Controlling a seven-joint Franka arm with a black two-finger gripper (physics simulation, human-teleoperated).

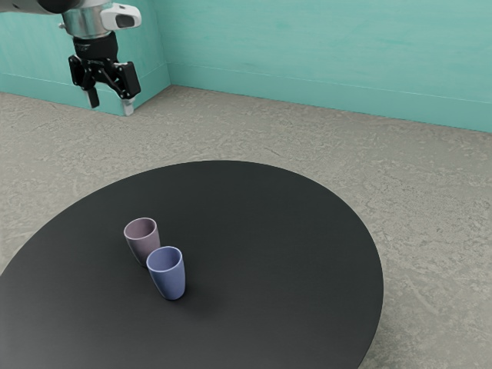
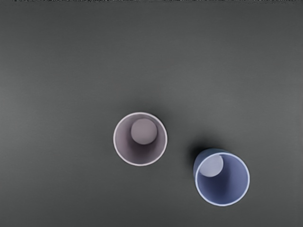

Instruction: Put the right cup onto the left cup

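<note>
Blue cup (image 1: 171, 283), the right cup of the task, is listed last in this left-to-right record of the exterior view. First, the gripper (image 1: 111, 109) hangs above table height, well apart from both cups, its two fingers spread. Next, the mauve cup (image 1: 143, 243) stands upright on the round black table (image 1: 292, 231), partly hidden behind the blue one. Last, the blue cup stands upright on the same table, nearer the camera. Seen from this side, the cups overlap; the wrist view separates them, showing bare tabletop between their rims and the round bottoms inside both.
</note>
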